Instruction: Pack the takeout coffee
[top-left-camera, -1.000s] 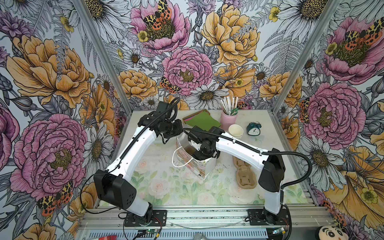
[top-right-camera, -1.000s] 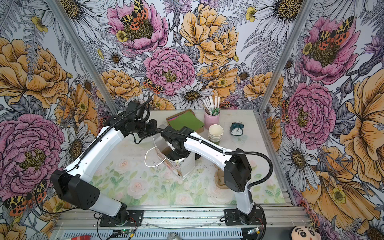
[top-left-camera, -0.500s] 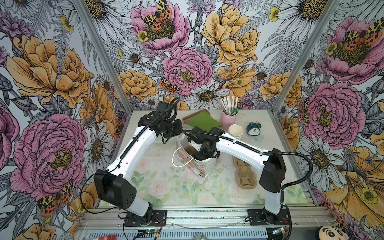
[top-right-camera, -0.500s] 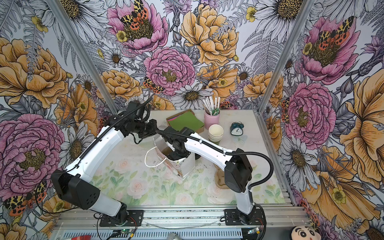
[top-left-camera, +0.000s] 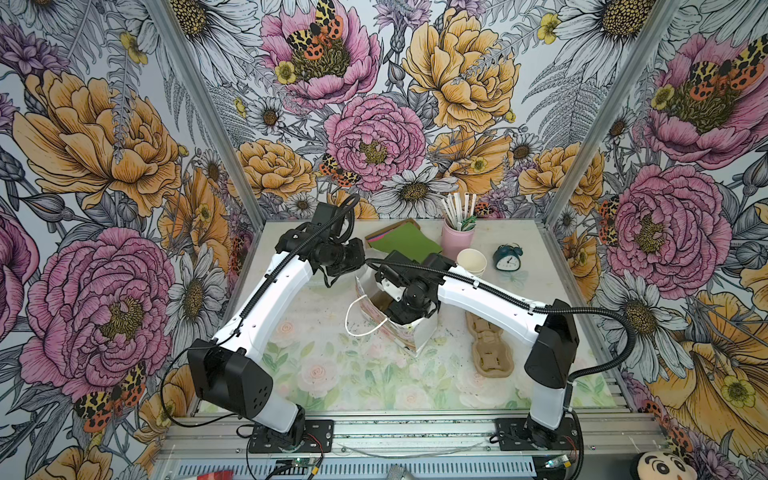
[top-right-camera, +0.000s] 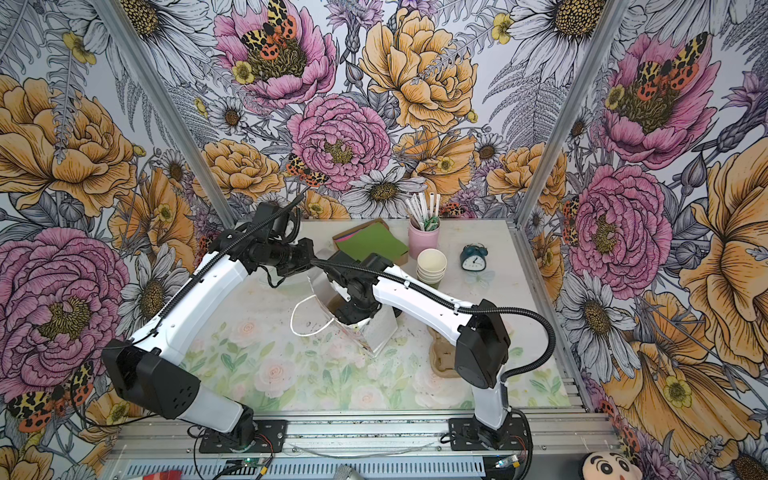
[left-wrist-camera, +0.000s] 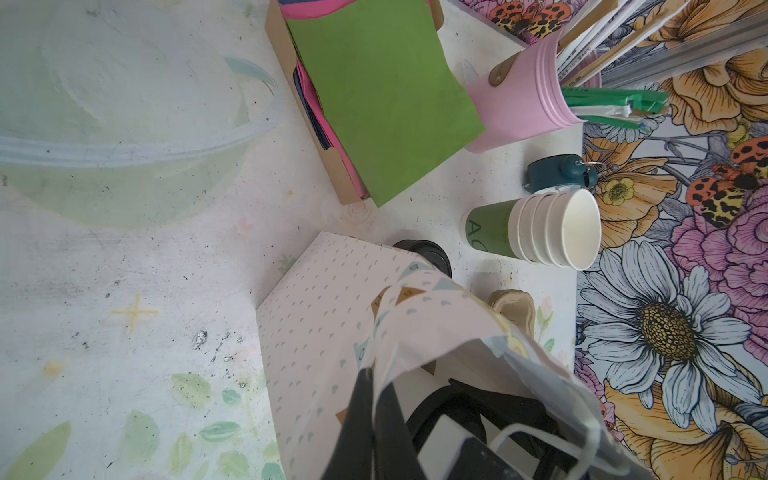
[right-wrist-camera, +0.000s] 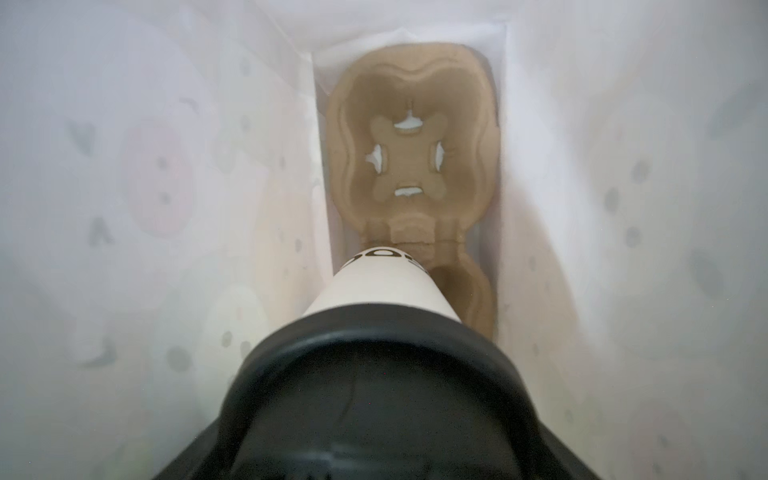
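At the far left top corner of the paper bag (top-left-camera: 424, 334), the left gripper (left-wrist-camera: 374, 397) has its fingers closed on the bag's rim. The left wrist view shows the patterned paper pinched between the dark fingers. The bag stands upright with its mouth open.

The right gripper (top-left-camera: 404, 315) reaches into that mouth from the bag's right and is sunk below the rim. Inside the bag it grips the takeout coffee (right-wrist-camera: 382, 357) at the black lid, jaws spread wide. In the right wrist view the fingers merge with the lid's black, so their edges are hard to trace. The cup's pale base points down at one well of a brown pulp carrier (right-wrist-camera: 409, 153) lying on the bag's floor. Whether the base touches that well cannot be told.

Just behind the bag sits a pile of black lids (left-wrist-camera: 424, 253), and farther behind lie green napkins (top-left-camera: 405, 245). Behind and to the right of the bag stand a pink straw holder (top-left-camera: 457, 240), a stack of lidless cups (top-left-camera: 471, 262) and a teal alarm clock (top-left-camera: 508, 258). Near the bag's right side, a second carrier (top-left-camera: 492, 349) lies flat on the table.
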